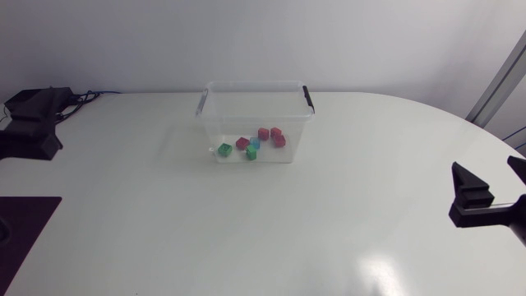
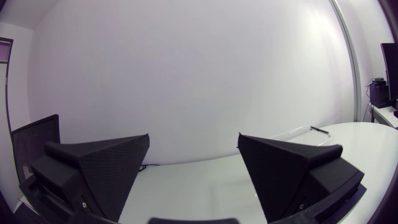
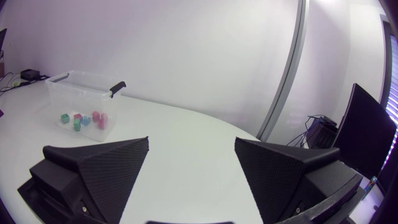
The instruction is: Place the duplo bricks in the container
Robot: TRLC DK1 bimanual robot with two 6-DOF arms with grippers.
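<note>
A clear plastic container [image 1: 256, 120] with black latches stands at the middle of the white table, towards the back. Inside it lie several duplo bricks [image 1: 253, 145]: green, red, pink and one blue. My right gripper [image 1: 486, 171] is at the table's right edge, far from the container, open and empty. Its wrist view shows the open right gripper [image 3: 191, 142] and, far ahead beyond one finger, the container [image 3: 86, 93] with the bricks [image 3: 84, 119]. My left arm [image 1: 31, 131] is moving at the far left edge. My left gripper [image 2: 194, 138] is open with nothing between its fingers.
The white table [image 1: 246, 238] stretches bare around the container on all sides. Black cables [image 1: 85, 97] lie at the back left corner near my left arm. A dark flat pad [image 1: 25, 226] sits at the front left edge.
</note>
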